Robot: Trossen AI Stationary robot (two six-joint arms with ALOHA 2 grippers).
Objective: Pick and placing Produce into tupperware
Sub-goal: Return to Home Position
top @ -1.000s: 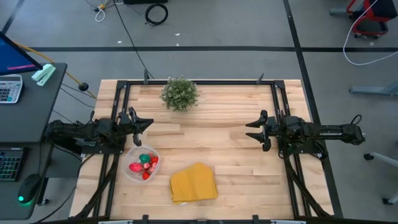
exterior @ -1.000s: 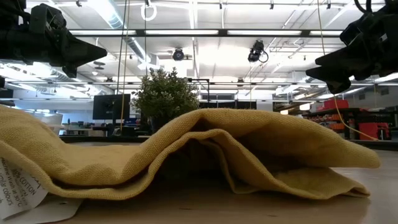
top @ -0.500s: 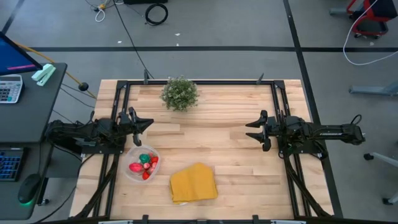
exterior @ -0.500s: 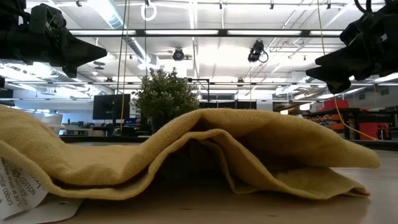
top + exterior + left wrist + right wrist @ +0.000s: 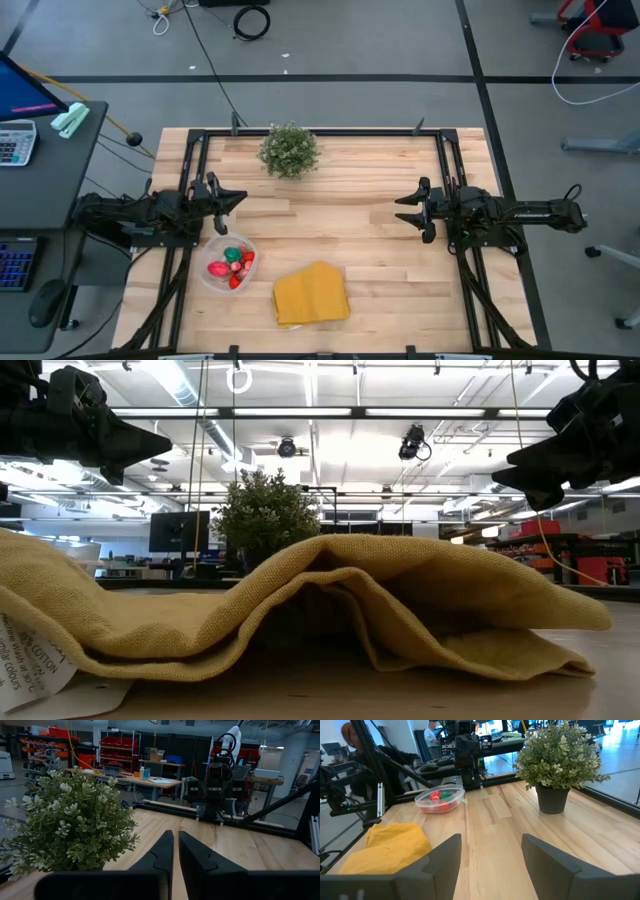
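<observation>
The round clear tupperware stands on the table near the left edge, in front of my left arm. The produce, red pieces and a green one, lies inside it; the right wrist view shows it too. My left gripper hovers level just beyond the tupperware's far side, shut and empty. At the table's right side, far from the tupperware, my right gripper is held level, open and empty.
A folded yellow cloth lies near the front edge, right of the tupperware, and fills the low view. A bushy potted plant stands at the far edge. Bare wood lies between the two arms. A person shows beyond the table.
</observation>
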